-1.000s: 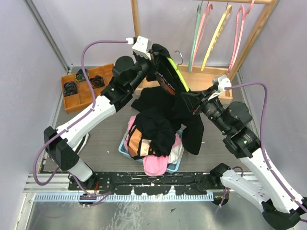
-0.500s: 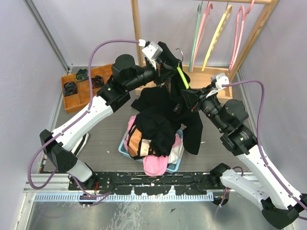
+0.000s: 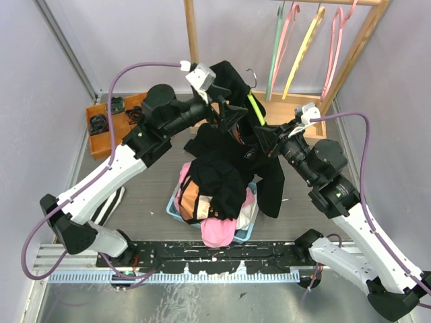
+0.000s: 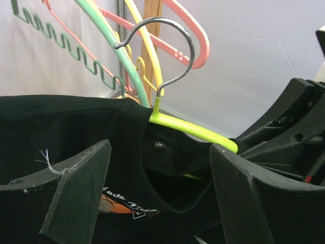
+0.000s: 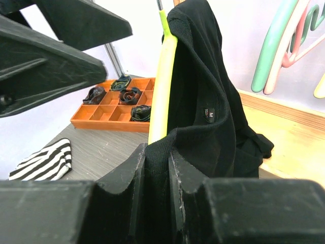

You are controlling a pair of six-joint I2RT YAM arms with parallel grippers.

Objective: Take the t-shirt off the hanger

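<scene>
Your left fingers point(image 4: 76, 198) gape empty while your right fingers point(image 5: 122, 173) pinch the hanger's end through the t-shirt point(image 5: 203, 76), so close the left pair on the collar point(image 4: 175, 147) just ahead.

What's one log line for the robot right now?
left gripper: open | right gripper: shut on t-shirt | t-shirt: partly on hanger

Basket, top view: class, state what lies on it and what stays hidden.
On the blue basket: black cloth, orange cloth, pink cloth. Its inside is covered; only the rim shows.
</scene>
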